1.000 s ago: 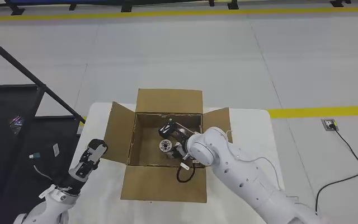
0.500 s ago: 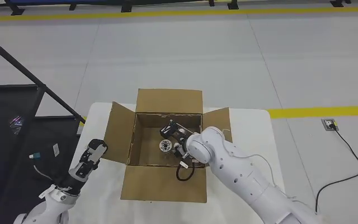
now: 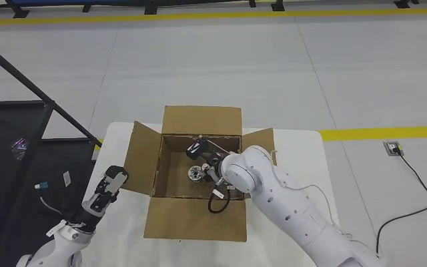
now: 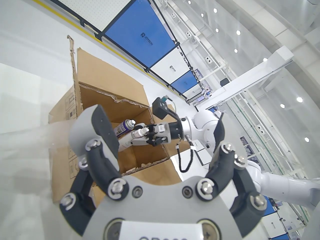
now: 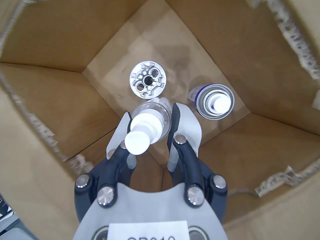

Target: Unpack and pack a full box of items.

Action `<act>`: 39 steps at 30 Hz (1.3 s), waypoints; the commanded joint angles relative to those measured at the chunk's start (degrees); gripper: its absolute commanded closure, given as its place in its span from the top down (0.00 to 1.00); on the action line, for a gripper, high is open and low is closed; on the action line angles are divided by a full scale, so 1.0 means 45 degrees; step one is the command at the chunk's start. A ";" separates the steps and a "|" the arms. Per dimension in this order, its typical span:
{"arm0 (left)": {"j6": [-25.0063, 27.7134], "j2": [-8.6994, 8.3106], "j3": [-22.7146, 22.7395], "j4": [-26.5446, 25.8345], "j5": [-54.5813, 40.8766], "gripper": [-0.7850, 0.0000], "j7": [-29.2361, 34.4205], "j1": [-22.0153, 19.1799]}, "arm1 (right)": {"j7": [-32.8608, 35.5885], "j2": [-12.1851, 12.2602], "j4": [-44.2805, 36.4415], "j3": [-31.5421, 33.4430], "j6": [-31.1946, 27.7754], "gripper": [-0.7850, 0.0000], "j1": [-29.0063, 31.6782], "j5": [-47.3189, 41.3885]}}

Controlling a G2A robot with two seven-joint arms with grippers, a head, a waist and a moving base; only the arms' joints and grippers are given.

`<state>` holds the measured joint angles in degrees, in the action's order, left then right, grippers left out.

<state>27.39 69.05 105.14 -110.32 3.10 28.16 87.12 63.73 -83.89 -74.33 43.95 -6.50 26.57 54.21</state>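
An open cardboard box (image 3: 201, 120) stands on the white table. My right gripper (image 5: 152, 116) hangs inside it, shut on a clear bottle (image 5: 150, 121) with a white pump top, held upright. On the box floor beyond the bottle lies a round silver metal part (image 5: 148, 79). A spray can (image 5: 215, 101) with a blue label stands beside it. From above, the right gripper (image 3: 203, 168) is near the metal part (image 3: 195, 174). My left gripper (image 3: 115, 177) is open and holds nothing, left of the box's left flap. Its wrist view shows the bottle (image 4: 138, 133) and can (image 4: 125, 126) at rim height.
All the box flaps (image 3: 193, 219) are folded outward, the torn edges ragged. A black frame and dark mat (image 3: 33, 153) lie off the table's left side. Bare white table (image 3: 300, 173) lies to the right of the box.
My right gripper with the bottle has shifted slightly toward the box's far left. The left arm has not moved.
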 commanded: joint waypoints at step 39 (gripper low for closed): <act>0.0000 0.0000 0.0000 0.0000 0.0000 1.00 0.0000 0.0000 | -0.1690 0.2219 -0.3501 1.0899 -0.0488 0.13 0.7295 0.2958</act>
<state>27.39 69.05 105.14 -110.32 3.10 28.16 87.12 56.17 -73.94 -90.73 92.93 -8.42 59.54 68.09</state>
